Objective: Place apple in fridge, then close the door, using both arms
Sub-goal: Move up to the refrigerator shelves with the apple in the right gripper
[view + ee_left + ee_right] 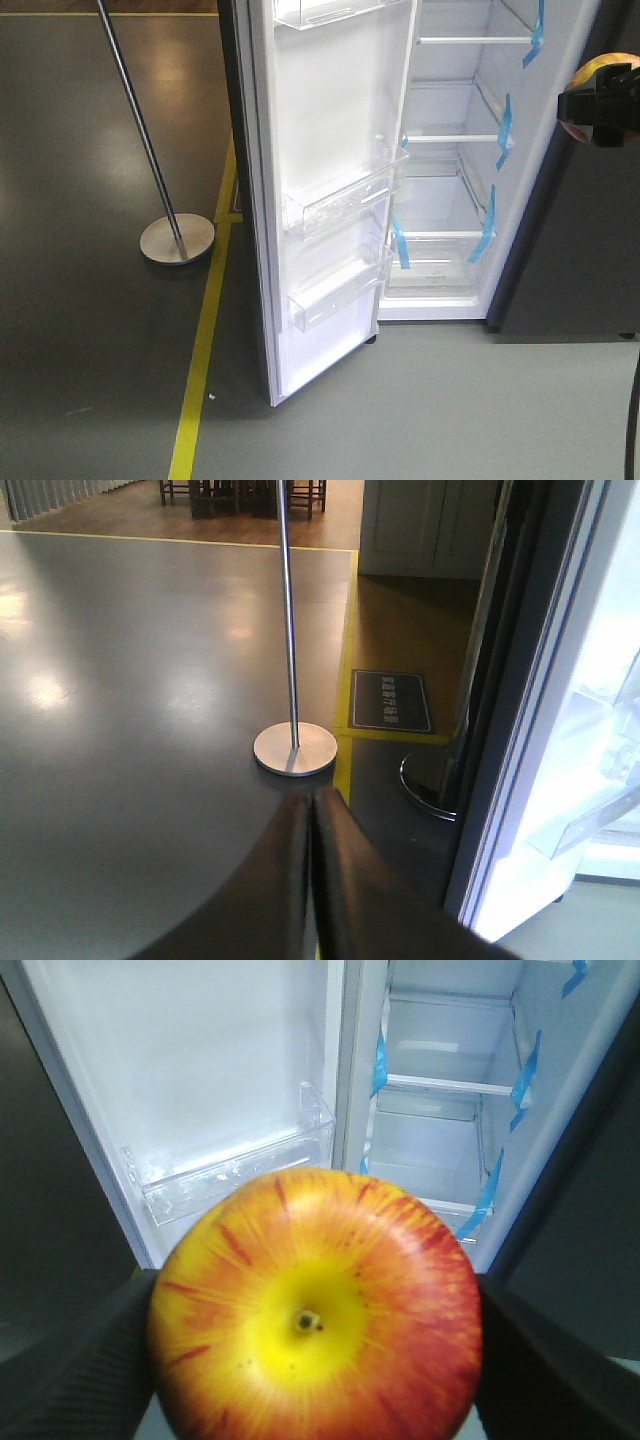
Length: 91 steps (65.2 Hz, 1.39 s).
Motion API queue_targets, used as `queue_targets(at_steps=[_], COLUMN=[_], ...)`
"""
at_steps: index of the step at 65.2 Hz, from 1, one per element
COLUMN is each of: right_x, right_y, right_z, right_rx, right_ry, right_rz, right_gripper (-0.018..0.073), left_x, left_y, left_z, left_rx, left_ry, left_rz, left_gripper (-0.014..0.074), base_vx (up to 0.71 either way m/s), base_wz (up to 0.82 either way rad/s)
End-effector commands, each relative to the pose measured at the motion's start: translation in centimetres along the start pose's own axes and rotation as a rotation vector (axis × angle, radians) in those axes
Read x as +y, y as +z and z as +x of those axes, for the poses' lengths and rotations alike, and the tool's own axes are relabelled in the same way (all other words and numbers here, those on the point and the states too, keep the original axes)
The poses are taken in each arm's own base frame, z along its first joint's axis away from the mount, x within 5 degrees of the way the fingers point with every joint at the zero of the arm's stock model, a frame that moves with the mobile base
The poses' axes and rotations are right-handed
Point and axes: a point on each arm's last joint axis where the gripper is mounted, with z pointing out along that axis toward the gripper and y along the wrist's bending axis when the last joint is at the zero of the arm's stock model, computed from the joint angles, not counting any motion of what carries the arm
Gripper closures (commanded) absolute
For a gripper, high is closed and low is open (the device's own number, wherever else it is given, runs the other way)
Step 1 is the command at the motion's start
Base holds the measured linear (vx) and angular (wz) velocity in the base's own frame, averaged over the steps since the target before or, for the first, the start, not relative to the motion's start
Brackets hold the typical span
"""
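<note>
The red and yellow apple (pixel 315 1310) fills the lower right wrist view, stem dimple facing the camera, with my right gripper (pixel 315 1360) shut on it, one black finger on each side. In the front view the same apple (pixel 592 75) shows at the right edge, behind the black right gripper (pixel 600 105), in front of the fridge's right side. The fridge (pixel 455 180) stands open, white inside, with glass shelves and blue tape strips. Its door (pixel 330 190) is swung wide, its clear bins facing out. My left gripper (pixel 310 805) is shut on nothing, low and well back from the door.
A metal pole on a round base (pixel 177 240) stands on the dark floor left of the door. A yellow floor line (pixel 205 340) runs past it. A second round chrome base (pixel 430 780) and a floor sign (pixel 390 702) lie near the door's outer side.
</note>
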Motion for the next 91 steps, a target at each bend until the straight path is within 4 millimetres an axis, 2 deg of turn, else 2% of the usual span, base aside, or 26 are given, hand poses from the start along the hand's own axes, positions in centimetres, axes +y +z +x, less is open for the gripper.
queue_targets(at_steps=[1, 91], right_x=[-0.20, -0.20], right_y=[-1.67, -1.67], right_z=[-1.81, -1.81], right_rx=[-0.135, -0.135], right_ry=[0.000, 0.000], right_rz=[0.027, 0.027], right_gripper=[0.0391, 0.0391], left_x=[-0.19, -0.19], left_y=[0.03, 0.03], left_z=[-0.10, -0.10], left_rx=[-0.059, -0.059], left_ry=[0.000, 0.000], left_rz=[0.030, 0.030], left_gripper=[0.0604, 0.0604], base_vx=[0.08, 0.07], base_wz=[0.01, 0.00])
